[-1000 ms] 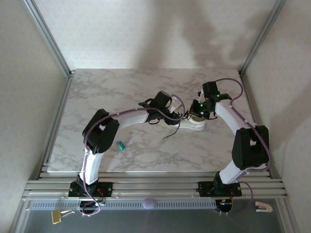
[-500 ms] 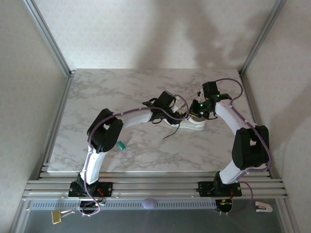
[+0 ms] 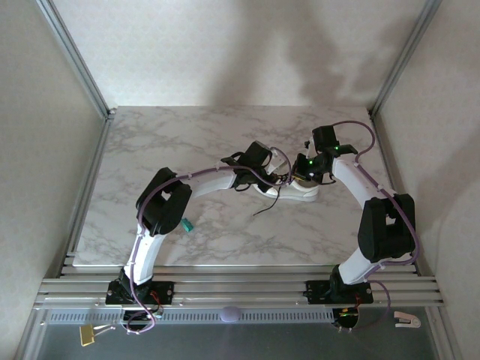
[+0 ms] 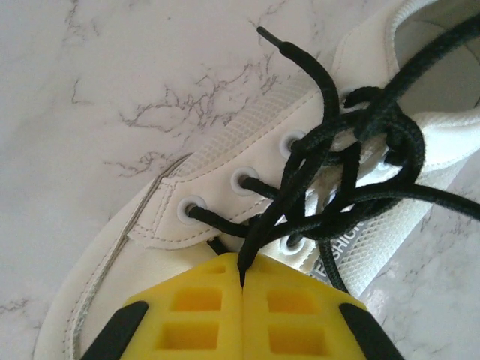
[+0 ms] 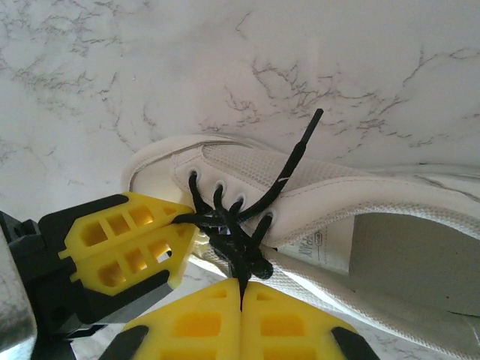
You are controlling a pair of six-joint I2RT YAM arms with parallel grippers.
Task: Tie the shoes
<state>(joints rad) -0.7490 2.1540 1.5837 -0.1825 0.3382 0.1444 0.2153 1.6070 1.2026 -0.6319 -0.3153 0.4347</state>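
The white sneaker (image 3: 306,194) lies on the marble table, between my two grippers. Its black laces (image 4: 352,150) are bunched in a knot over the eyelets. My left gripper (image 4: 242,281) is shut on one lace strand just above the toe side of the shoe (image 4: 225,165). My right gripper (image 5: 241,289) is shut on another strand coming out of the knot (image 5: 240,251). The left gripper's yellow fingers (image 5: 127,240) show beside the shoe (image 5: 390,202), close to my right fingertips. One lace end (image 5: 300,154) lies loose across the shoe's side.
A small teal object (image 3: 187,224) lies on the table by the left arm's elbow. A loose lace tail (image 3: 266,208) trails onto the marble in front of the shoe. Metal frame posts and white walls border the table (image 3: 187,142).
My left gripper has closed on a lace strand; a second ago its jaws stood partly open. The left arm shifted slightly right toward the shoe. The right arm has not moved.
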